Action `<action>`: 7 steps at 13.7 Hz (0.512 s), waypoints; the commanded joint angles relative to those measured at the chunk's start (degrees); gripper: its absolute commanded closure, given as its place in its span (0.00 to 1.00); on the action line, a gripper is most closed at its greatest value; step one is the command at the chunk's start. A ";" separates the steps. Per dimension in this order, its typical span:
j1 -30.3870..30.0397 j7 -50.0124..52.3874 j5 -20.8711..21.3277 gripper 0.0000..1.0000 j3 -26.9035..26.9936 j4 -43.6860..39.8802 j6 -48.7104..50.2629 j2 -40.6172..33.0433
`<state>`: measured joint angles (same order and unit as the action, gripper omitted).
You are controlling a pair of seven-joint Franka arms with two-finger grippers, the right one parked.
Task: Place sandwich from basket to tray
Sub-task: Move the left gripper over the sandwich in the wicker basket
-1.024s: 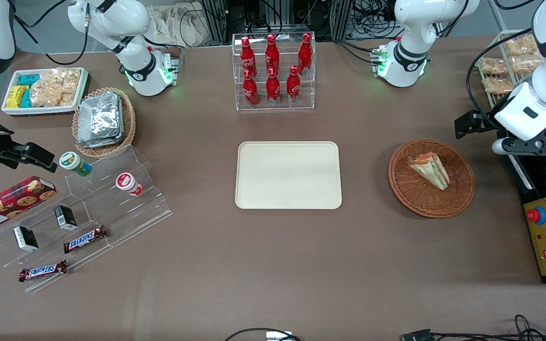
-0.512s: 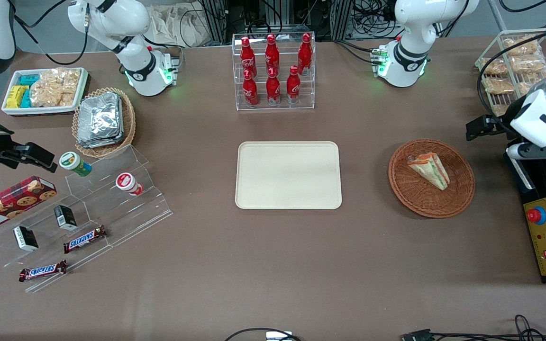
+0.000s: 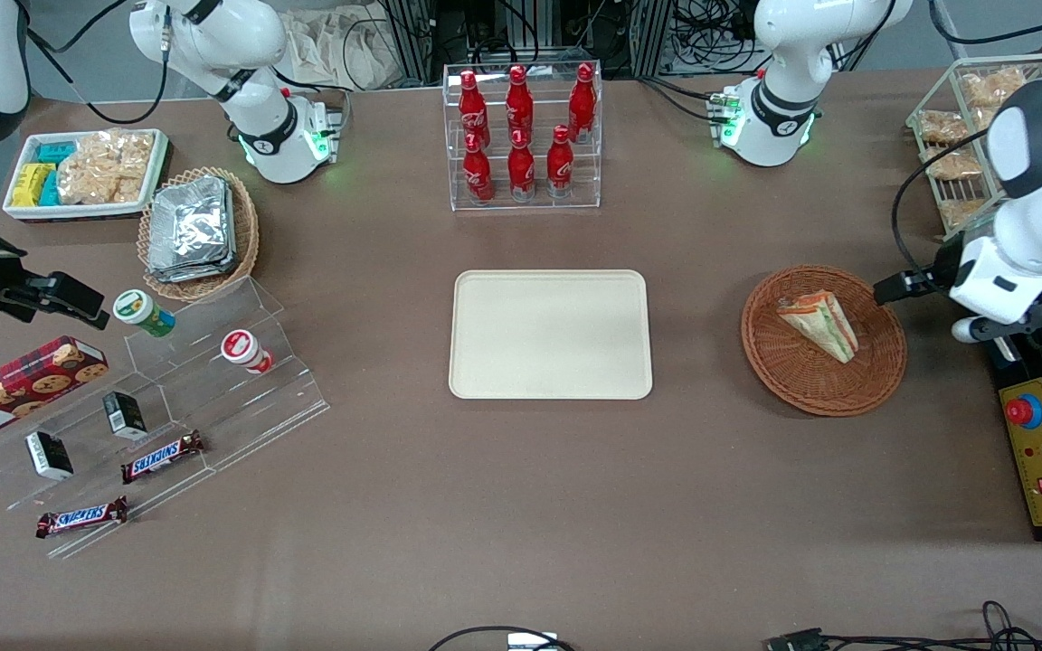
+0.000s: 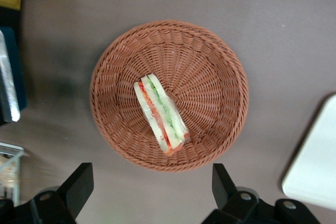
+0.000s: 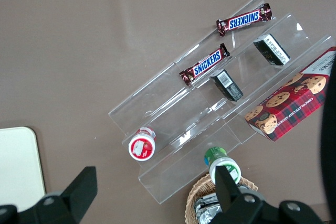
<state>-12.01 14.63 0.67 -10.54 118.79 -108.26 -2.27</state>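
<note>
The sandwich (image 3: 819,324) (image 4: 160,111), a pale wedge with orange, green and pink layers, lies in the round brown wicker basket (image 3: 874,380) (image 4: 220,72). The cream tray (image 3: 550,334) (image 4: 315,166) sits bare at the table's middle, toward the parked arm from the basket. My gripper (image 3: 969,321) (image 4: 151,187) hangs above the table just outside the basket's rim, on the side toward the working arm's end. Its black fingers (image 4: 79,182) stand wide open with nothing between them.
A control box with a red button (image 3: 1041,452) lies at the working arm's end, and a wire rack of snack packets (image 3: 964,127) stands farther from the camera. A rack of red bottles (image 3: 521,136) stands farther than the tray. Acrylic steps with snacks (image 3: 168,398) lie toward the parked arm's end.
My working arm has swung: the hand has come lower and nearer the basket's rim. Sandwich, basket and tray have not moved.
</note>
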 commanded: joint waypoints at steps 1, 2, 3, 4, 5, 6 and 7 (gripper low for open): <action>0.14 6.53 0.82 0.00 -0.53 10.21 -7.73 -4.67; 0.14 8.37 0.82 0.00 -0.53 12.76 -11.06 -4.85; 0.06 9.09 0.82 0.00 -0.44 15.92 -14.83 -5.37; -0.12 9.97 0.82 0.00 -0.44 18.38 -18.70 -5.29; -0.21 11.80 0.82 0.00 -0.44 20.58 -22.39 -4.86; -0.21 13.47 0.82 0.00 -0.44 22.26 -25.48 -4.33; -0.21 14.71 0.82 0.00 -0.44 23.15 -27.42 -3.63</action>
<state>-11.96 26.12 0.69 -10.79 138.38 -131.62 -4.55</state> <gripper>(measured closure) 0.000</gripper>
